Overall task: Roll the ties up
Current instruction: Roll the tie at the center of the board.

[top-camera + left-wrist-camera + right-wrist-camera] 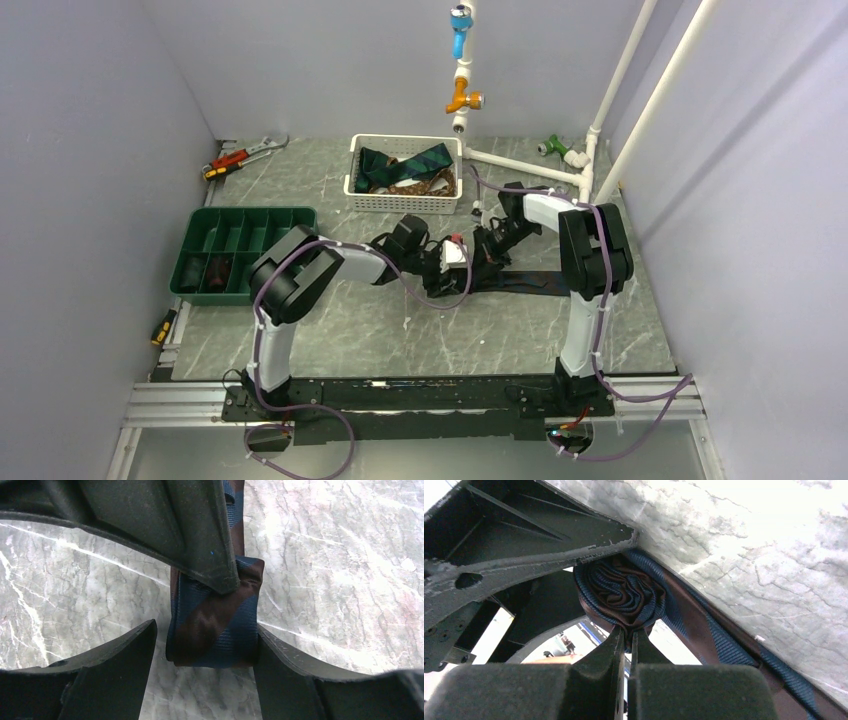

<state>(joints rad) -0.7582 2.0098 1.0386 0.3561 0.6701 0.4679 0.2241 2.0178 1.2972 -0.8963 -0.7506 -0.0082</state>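
A navy and brown striped tie is partly rolled at the table's middle. Its roll stands between the fingers of my left gripper, which is open: the right finger touches the roll and the left finger stands apart from it. My right gripper is shut on the roll's edge, pinching the fabric. The unrolled tail runs off along the table. From above, the left gripper and right gripper meet over the roll.
A white basket at the back holds more ties. A green divided tray on the left holds rolled ties. A wrench lies back left, a screwdriver at the left edge, and white pipes back right.
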